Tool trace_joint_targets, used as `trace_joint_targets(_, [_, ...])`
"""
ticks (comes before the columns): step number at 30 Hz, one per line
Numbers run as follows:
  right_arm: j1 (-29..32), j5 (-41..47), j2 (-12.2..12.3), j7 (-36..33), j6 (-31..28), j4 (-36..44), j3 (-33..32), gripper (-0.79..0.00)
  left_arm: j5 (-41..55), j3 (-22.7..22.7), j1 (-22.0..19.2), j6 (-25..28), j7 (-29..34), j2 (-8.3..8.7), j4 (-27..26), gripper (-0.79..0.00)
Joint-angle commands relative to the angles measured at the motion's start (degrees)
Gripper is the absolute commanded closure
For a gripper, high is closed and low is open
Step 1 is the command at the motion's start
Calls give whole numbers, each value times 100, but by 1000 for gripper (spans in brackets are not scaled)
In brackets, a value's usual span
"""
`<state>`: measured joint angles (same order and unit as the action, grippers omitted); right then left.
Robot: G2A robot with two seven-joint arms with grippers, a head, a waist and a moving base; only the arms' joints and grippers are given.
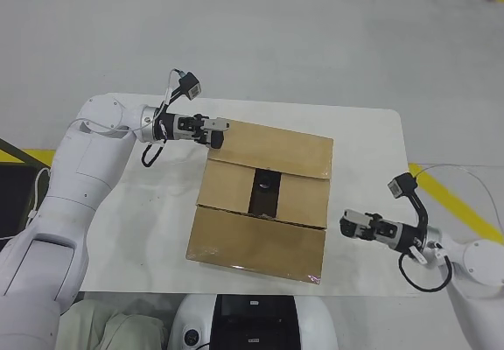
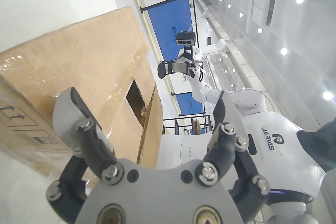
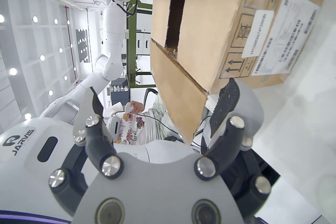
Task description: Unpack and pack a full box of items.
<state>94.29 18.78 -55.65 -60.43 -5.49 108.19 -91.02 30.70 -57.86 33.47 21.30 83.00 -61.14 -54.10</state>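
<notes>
White table [image 1: 147, 227] carries the cardboard box [image 1: 234, 232] near its middle, standing flat, its top flaps folded in but not meeting, so a dark gap [image 1: 265, 192] is open at the centre. At 10 o'clock from the box the left gripper [image 1: 220, 131] is at the corner of the far flap [image 1: 274, 149], jaws spread wide and holding nothing, one finger [image 2: 77, 104] just beside the box edge. At 4 o'clock the right gripper [image 1: 350, 223] stands a little apart from the box wall, jaws also wide and empty. The main risk, I judge, is that a finger pushes the box instead of going under a flap, so the box slides or turns toward the table's 6 o'clock edge; the shiny tape [image 2: 31, 64] may let a pad slip, and the ragged cardboard at the gap may tear further. The wall facing the right gripper bears white stickers [image 3: 288, 33] with barcodes and printed up-arrows [image 3: 232, 64] with other handling symbols; the fine print is too small to read.
</notes>
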Motion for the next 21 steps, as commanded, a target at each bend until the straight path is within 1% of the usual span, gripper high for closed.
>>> trace_joint_targets(1, [139,48,7,10,97,7,-43,-785,0,0,0,0,0,0,0,-785])
trace_joint_targets(6, [473,137,13,-47,182,41,-3,-785,0,0,0,0,0,0,0,-785])
trace_joint_targets(9, [518,125,8,-153,257,-16,213,-785,0,0,0,0,0,0,0,-785])
trace_joint_targets(13, [303,175,-17,-278,399,-225,631,-785,0,0,0,0,0,0,0,-785])
trace_joint_targets(16, [69,147,-45,-229,465,-353,922,-785,0,0,0,0,0,0,0,-785])
trace_joint_targets(21, [-207,345,-97,-104,277,-566,1238,-785,0,0,0,0,0,0,0,-785])
